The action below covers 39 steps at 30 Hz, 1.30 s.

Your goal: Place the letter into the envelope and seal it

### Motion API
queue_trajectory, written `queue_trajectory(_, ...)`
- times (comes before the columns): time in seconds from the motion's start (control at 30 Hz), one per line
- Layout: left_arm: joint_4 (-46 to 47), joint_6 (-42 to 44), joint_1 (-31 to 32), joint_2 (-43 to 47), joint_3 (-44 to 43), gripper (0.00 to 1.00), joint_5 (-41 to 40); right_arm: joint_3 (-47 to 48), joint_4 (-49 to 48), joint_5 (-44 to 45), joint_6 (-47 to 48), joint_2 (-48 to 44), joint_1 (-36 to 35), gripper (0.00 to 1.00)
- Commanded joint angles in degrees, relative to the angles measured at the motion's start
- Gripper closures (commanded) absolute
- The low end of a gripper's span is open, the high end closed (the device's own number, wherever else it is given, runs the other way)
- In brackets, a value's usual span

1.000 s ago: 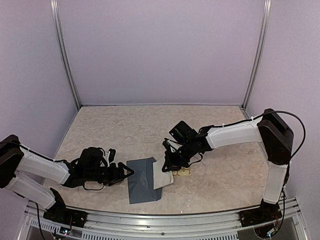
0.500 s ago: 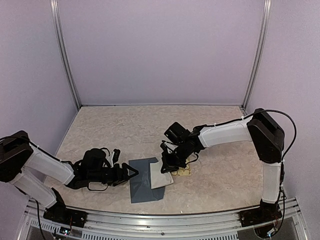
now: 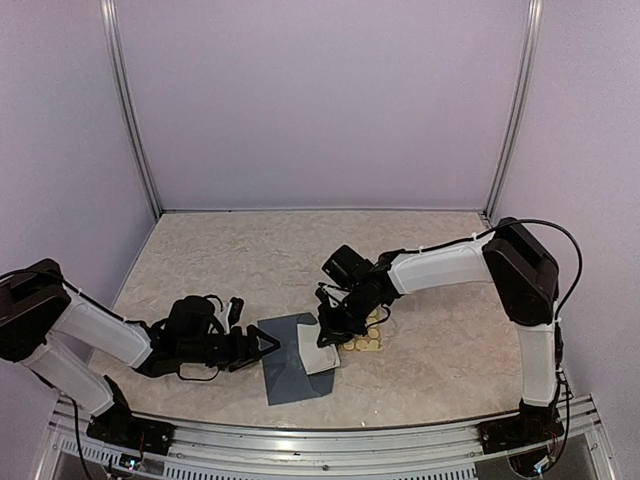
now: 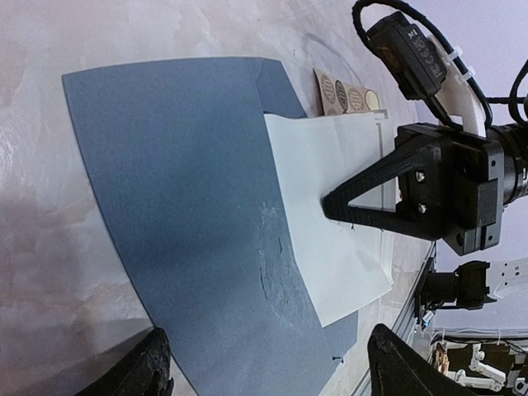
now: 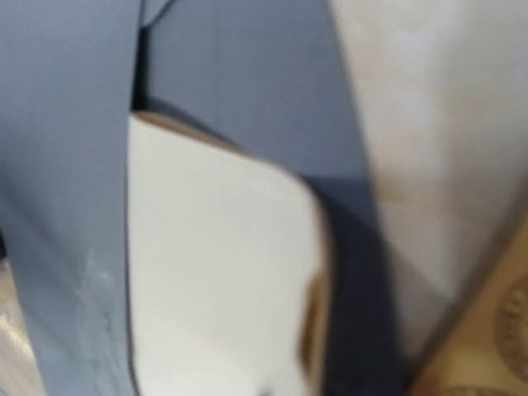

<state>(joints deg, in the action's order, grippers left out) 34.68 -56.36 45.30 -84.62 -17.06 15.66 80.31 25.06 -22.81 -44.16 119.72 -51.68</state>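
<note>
The right claw [image 3: 323, 337] is closed tight, its two fingers meeting in a point that rests on the white back of the letter [image 4: 330, 247]. Whether any paper is nipped between the tips I cannot tell. The left claw [image 3: 266, 346] is wide open and has hold of nothing. It lies low over the table, pointing across at the right claw, and the left edge of the envelope [image 4: 173, 198] sits beneath its spread fingers [image 4: 142, 370].

The letter is part way into the envelope. Its left part is tucked under the upper blue layer and the rest sticks out to the right, white side up. The right wrist view is blurred, but it shows a dark gap at the mouth of the pocket where the sheet goes in, and the letter's outer edge curling up to show beige. The envelope lies on the table [image 3: 250, 260] near the front, between the two arms, with a small crumpled patch beside the letter's edge. More blue paper shows under the part of the letter that sticks out.

Just beyond the letter, on the right arm's side, lies a tan sheet of round stickers [image 3: 366, 342], partly hidden by that arm
</note>
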Motion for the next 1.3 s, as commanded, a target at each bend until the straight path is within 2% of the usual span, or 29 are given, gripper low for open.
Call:
queue_trajectory(0.0, -4.0, 0.3, 0.8, -2.0, -0.6, 0.22, 0.7, 1.4, -1.3, -1.7, 0.2, 1.7, -1.0, 1.0)
queue_trajectory(0.43, -3.1, 0.9, 1.1, -4.1, -2.1, 0.22, 0.9, 2.8, -5.2, -6.9, 1.7, 3.6, -2.1, 1.0)
queue_trajectory(0.6, -3.3, 0.8, 1.6, -4.1, -2.3, 0.22, 0.2, 3.6, -3.8, -3.5, 2.0, 2.3, -2.3, 1.0)
queue_trajectory(0.83, -6.8, 1.2, 1.6, -0.3, -2.7, 0.21, -1.4, 3.3, 4.1, 2.8, 5.3, -2.7, -2.3, 0.61)
queue_trajectory(0.97, -8.9, 1.6, 1.8, 1.5, -3.4, 0.21, -2.1, 3.8, 9.2, 6.7, 7.0, -4.4, -2.7, 0.5)
queue_trajectory(1.07, -10.0, 1.8, 2.0, 2.6, -3.8, 0.21, -2.7, 3.1, 10.7, 8.4, 7.3, -5.5, -2.8, 0.49)
queue_trajectory(1.27, -9.4, 1.4, 2.3, 1.6, -3.4, 0.22, -2.8, 0.7, 8.2, 7.3, 6.5, -5.3, -3.3, 0.6)
